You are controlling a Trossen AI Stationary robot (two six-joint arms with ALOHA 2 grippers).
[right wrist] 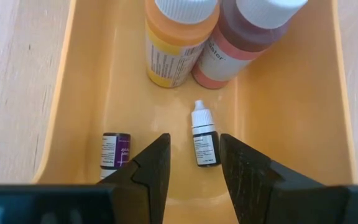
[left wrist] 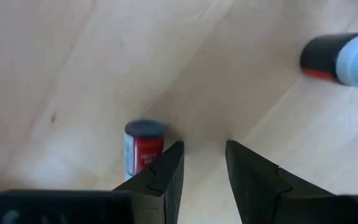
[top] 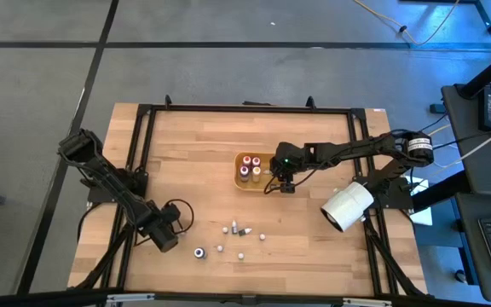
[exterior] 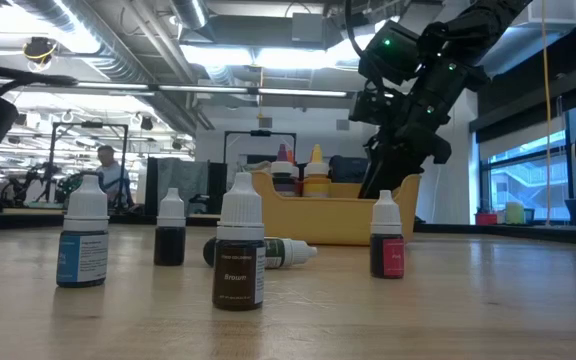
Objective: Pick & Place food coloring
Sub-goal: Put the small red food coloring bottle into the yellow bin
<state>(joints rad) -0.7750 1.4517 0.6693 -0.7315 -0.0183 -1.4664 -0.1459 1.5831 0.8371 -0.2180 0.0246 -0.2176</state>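
Note:
Several tiny food coloring bottles stand or lie on the wood near the table's near edge; in the low view a brown-labelled one stands upright on its base. My right gripper is open over the right end of the orange tray. Just beyond the gap between its fingers, a white-capped little bottle lies on the tray floor. A purple-labelled one lies beside it. My left gripper is open, low at the near left. A red-labelled, dark-based bottle lies beside one finger.
Two larger bottles, yellow and red-brown, stand in the tray's far part. A big white cylinder lies near the table's right edge. A dark bottle stands upright ahead of my left gripper. Black frame rails border the table.

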